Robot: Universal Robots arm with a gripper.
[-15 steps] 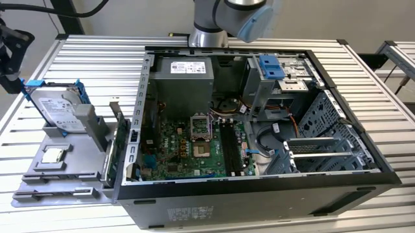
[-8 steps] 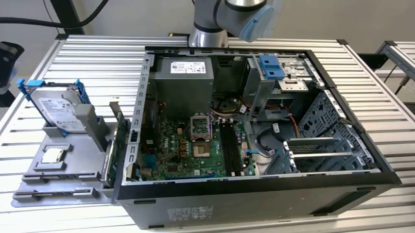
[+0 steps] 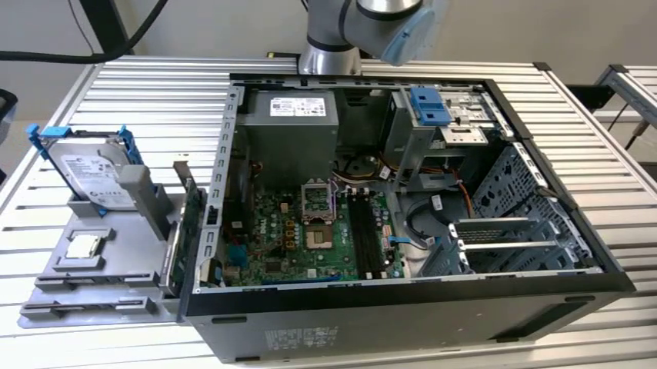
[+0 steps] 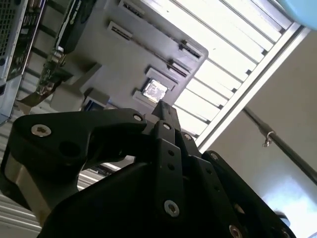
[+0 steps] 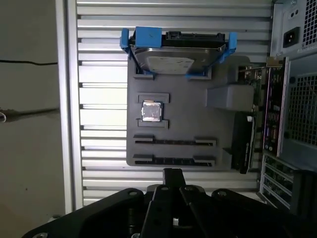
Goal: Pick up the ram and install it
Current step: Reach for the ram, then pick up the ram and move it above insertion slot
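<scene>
So, the ram. Honestly it's hard to pin down here. The two long slots (image 5: pixel 173 142) on the grey tray (image 5: pixel 188 126) look like dark strips in the first wrist view, with nothing blue standing in them. The ram goes into the memory slots (image 3: pixel 367 231) on the motherboard (image 3: pixel 272 231), just beside the processor socket (image 3: pixel 318 217) in the exterior view. My guess is the ram sits edge-on in the tray's long slots, but those are thin dark strips and I can't tell a stick from an empty slot.

Handling-wise I'd treat it as light, stiff and thin, with nothing squishy to forgive a bad squeeze. It's probably fragile along the contact edge. I'd take hold across the flat faces up near the top edge, or by the short ends, and never on the contacts. It would also want to stay square to its slot.

My gripper (image 5: pixel 172 173) is pressed together with nothing visible between the fingertips, hanging high above the counter (image 3: pixel 154 92) near the tray. On the tray, the hard drive (image 5: pixel 171 62) sits in its blue caddy (image 5: pixel 141 37) and the processor chip (image 5: pixel 151 111) lies in its pocket.

Hard to see: the case (image 3: pixel 411 296) wall cuts off the board's near edge, cables (image 3: pixel 361 165) clutter the far end of the slots, and my own gripper body blocks a big chunk of both wrist views.
</scene>
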